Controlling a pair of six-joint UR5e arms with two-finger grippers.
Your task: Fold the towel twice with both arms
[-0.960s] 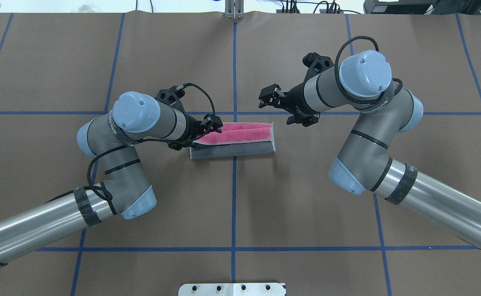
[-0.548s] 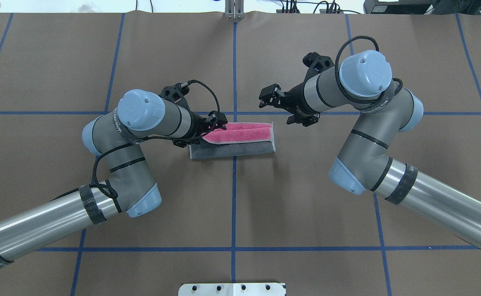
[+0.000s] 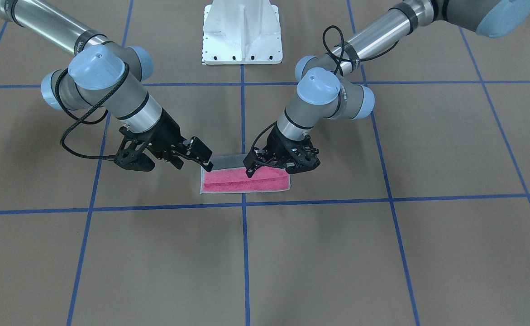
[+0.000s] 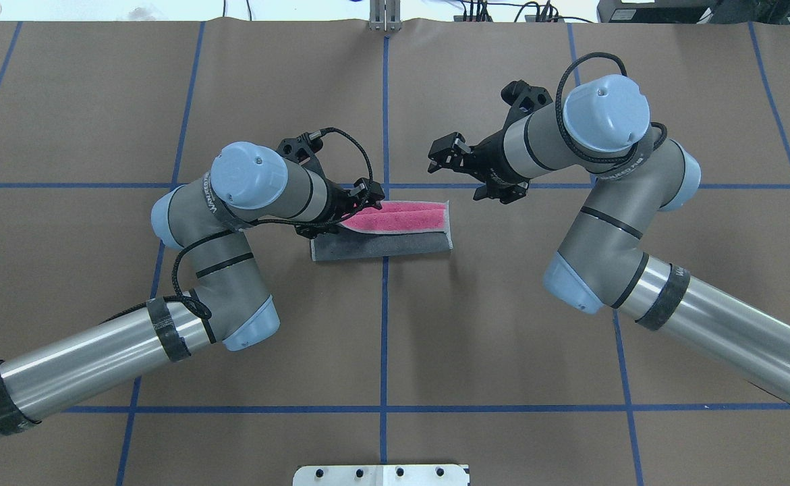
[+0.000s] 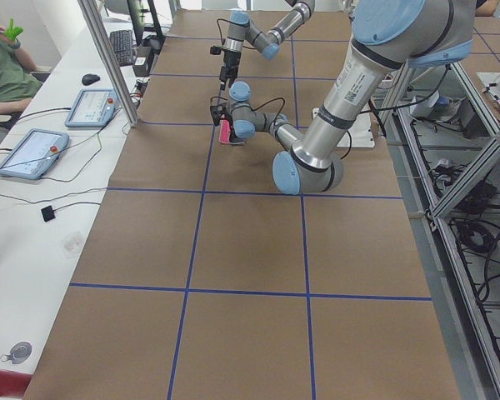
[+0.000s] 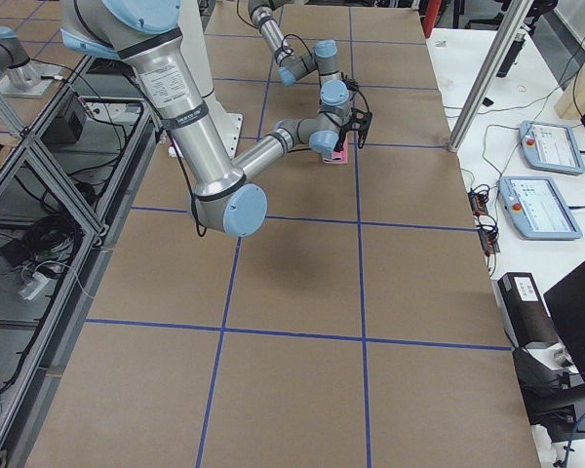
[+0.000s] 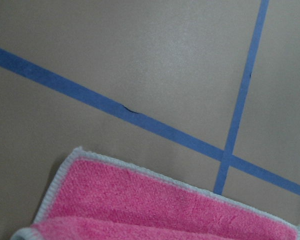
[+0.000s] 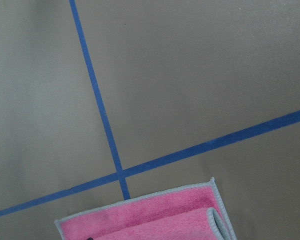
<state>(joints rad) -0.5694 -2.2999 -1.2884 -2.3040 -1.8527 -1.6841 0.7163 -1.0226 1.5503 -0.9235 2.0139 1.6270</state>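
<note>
The towel (image 4: 408, 217) lies at the table's middle, folded into a long strip, pink on top with a grey band (image 4: 381, 247) along its near edge. It also shows in the front view (image 3: 242, 182) and in both wrist views (image 7: 155, 210) (image 8: 150, 220). My left gripper (image 4: 370, 198) is open just above the strip's left end; in the front view (image 3: 249, 171) it sits over the towel's middle. My right gripper (image 4: 443, 156) is open and empty, raised just beyond the strip's far right corner (image 3: 206, 159).
The brown table cover carries a grid of blue tape lines (image 4: 385, 337). The white pedestal base (image 3: 242, 31) stands at the robot's side. Tablets (image 5: 29, 154) and a seated operator (image 5: 4, 71) are beyond the table's far edge.
My left gripper has moved right. My right gripper has shifted slightly away from me and stays open.
</note>
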